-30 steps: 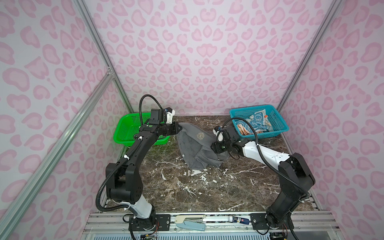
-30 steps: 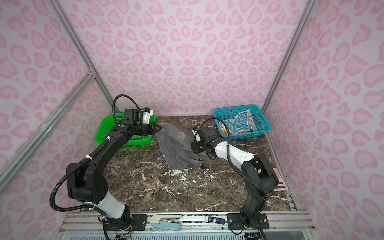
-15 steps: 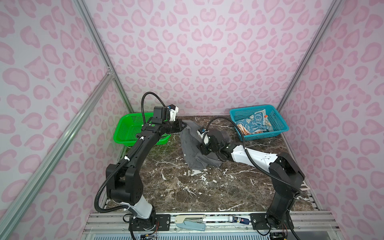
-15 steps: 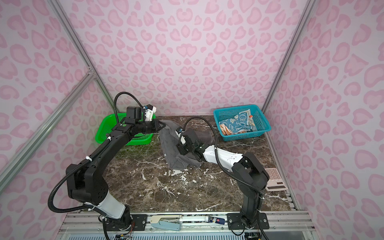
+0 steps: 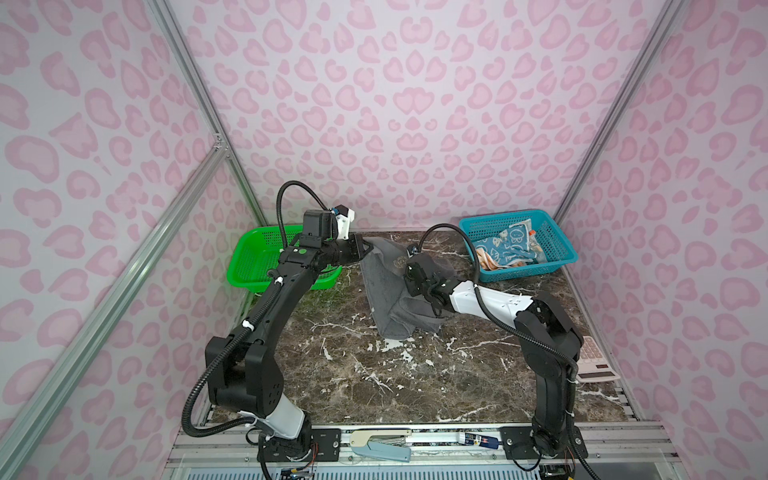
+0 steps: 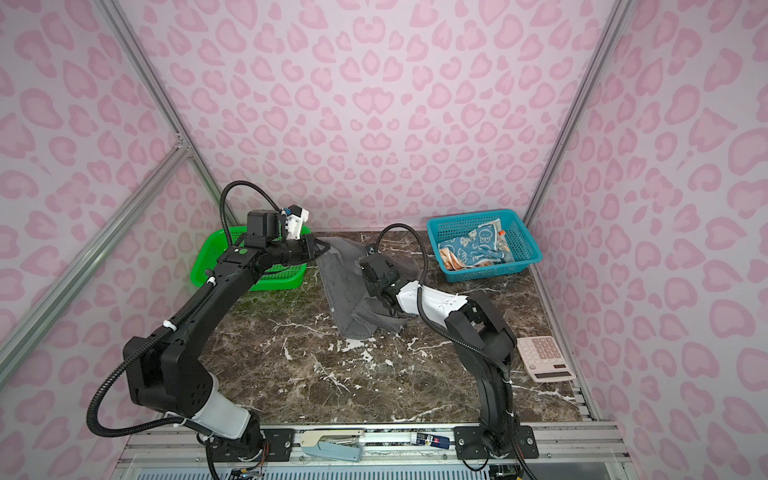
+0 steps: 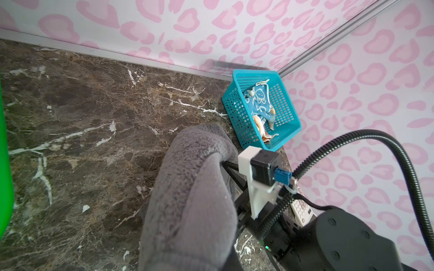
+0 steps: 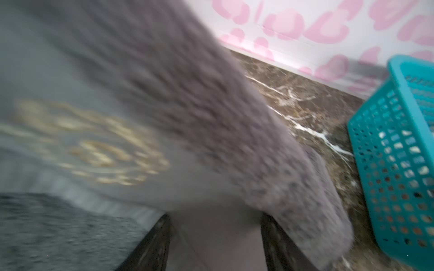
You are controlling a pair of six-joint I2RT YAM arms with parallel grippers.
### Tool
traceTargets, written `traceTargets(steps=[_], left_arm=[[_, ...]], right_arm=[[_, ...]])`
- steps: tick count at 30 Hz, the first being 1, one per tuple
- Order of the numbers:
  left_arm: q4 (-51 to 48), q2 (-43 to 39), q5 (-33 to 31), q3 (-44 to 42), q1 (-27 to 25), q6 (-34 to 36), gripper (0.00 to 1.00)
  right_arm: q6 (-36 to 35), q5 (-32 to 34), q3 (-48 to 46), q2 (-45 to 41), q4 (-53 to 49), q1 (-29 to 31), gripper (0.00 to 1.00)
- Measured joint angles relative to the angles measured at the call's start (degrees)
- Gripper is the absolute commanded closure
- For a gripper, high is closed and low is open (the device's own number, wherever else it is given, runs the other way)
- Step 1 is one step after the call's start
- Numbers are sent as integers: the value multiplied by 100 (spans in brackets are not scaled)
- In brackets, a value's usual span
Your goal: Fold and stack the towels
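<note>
Left tool (image 5: 363, 248) pinching a corner of the grey towel (image 5: 390, 299) by the back edge of the worktop (image 5: 374, 374), right tool (image 8: 215, 217) spread under a fold. Bare marble up front, pink walls (image 5: 395, 104) close round.

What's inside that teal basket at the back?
A crumpled blue towel with white rabbits lies in the teal basket, an orange-cream towel peeking out beneath it. Much of the orange one is covered.

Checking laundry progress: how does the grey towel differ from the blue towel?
The grey towel is held up at one end by the left gripper; the blue towel lies crumpled in the teal basket. Grey is larger, with a gold crest; blue has white rabbits. Neither is folded.
</note>
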Motion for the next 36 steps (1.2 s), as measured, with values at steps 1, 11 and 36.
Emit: traceTargets(steps=[1,11,36], left_arm=[[-2,0,-17,0,4,2,97],[-48,24,-37,57,57,83,97],[-68,529,-46,118,173,175,97]], right_arm=[[44,46,-120,-66,-50,-57,37],[140,-284,-920,-431,-232,-501,36],[-1038,-2081,-586,35,-940,-1126,31]])
